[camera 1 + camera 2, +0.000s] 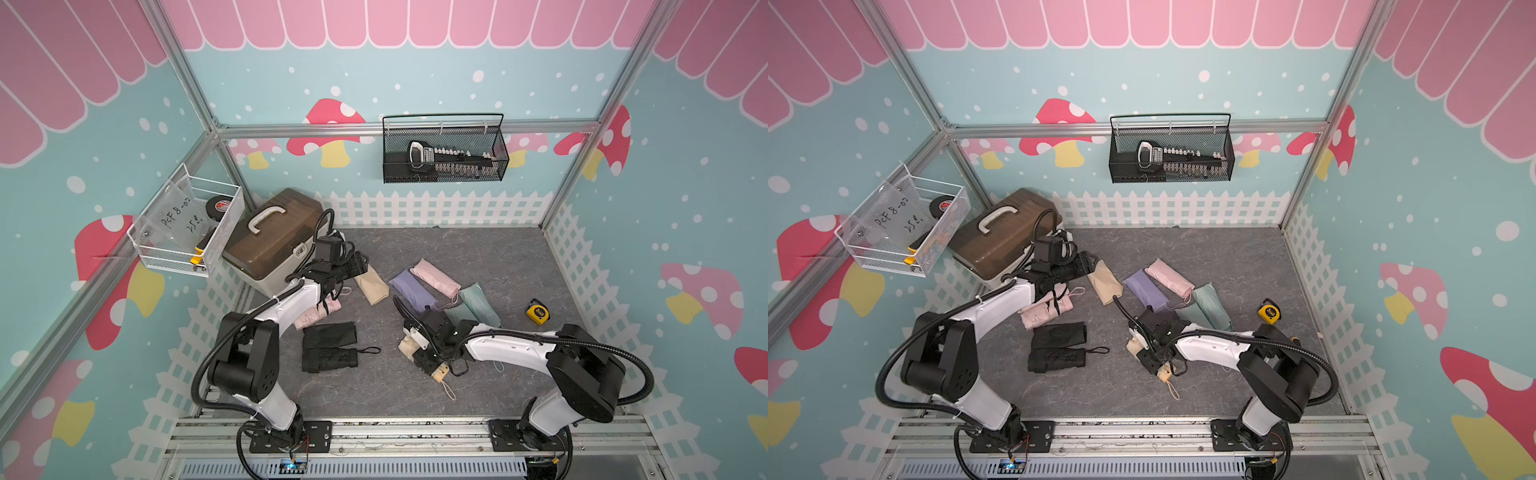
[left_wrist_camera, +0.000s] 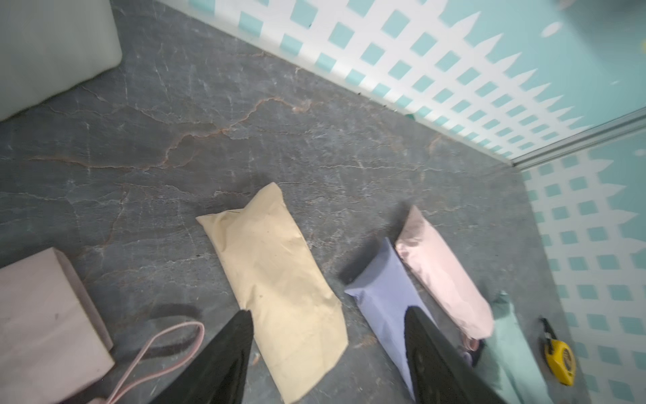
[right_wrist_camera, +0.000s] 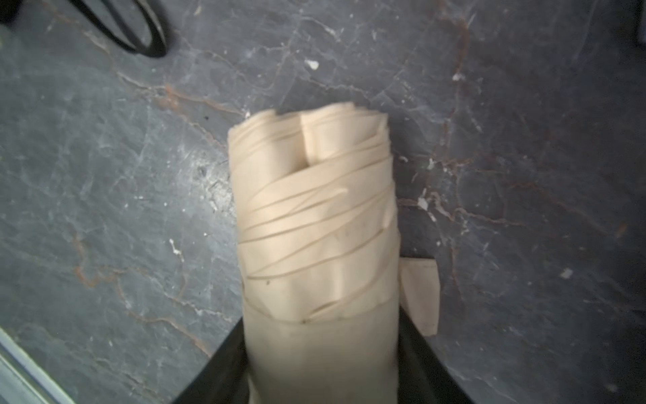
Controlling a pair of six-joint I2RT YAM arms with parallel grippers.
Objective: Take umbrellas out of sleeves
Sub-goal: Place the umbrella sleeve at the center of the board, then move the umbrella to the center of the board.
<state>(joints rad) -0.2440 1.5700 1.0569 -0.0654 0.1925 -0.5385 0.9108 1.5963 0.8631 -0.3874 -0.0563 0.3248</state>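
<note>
- Floor (image 1: 478,257): grey, marble-veined sheet beneath me, evenly lit.
- Walls (image 1: 415,83): teal, printed with white dots, red mushrooms and a pink scalloped awning.
- Picket-fence print (image 1: 436,210): white, along the walls' base.
- Black mesh basket (image 1: 500,162): on the back wall.
- White wire basket (image 1: 224,232): on my left wall.
- Brown-lidded case (image 1: 266,241): in my far-left corner.

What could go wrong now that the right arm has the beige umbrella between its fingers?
The beige umbrella sits between the right gripper's jaws, but its fastening tab hangs loose, so the pleats could unroll. Its wrist loop trails on the table and might snag. The right arm is close beside the mint sleeved umbrellas; a swing could knock them.
</note>
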